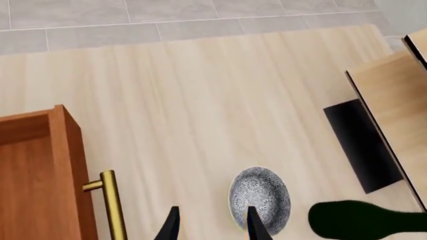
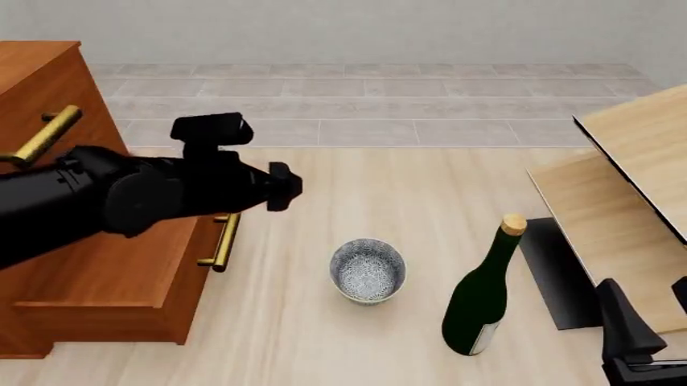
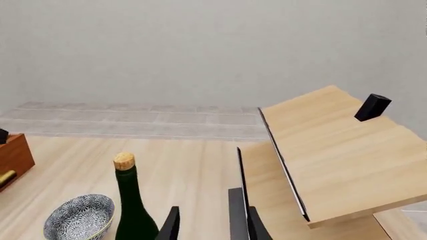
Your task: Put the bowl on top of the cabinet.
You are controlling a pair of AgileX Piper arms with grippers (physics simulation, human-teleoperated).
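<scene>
The bowl (image 2: 368, 270), small and white with a blue-grey floral pattern, stands upright on the table between the cabinet (image 2: 76, 265) and a wine bottle. In the left wrist view the bowl (image 1: 261, 197) lies just beyond one fingertip, off to the side of the gap. My left gripper (image 1: 212, 227) is open and empty, and in the front view it (image 2: 285, 186) hovers above and to the left of the bowl, in front of the cabinet. My right gripper (image 3: 210, 227) is open and empty near the table's front right corner. The bowl (image 3: 79, 217) also shows in its view.
A dark green wine bottle (image 2: 481, 299) with a cork stands right of the bowl. Pale light-wood furniture with black edges (image 2: 633, 185) fills the right side. The cabinet's lower drawer (image 1: 40, 170) stands pulled out, its brass handle (image 2: 224, 241) towards the bowl.
</scene>
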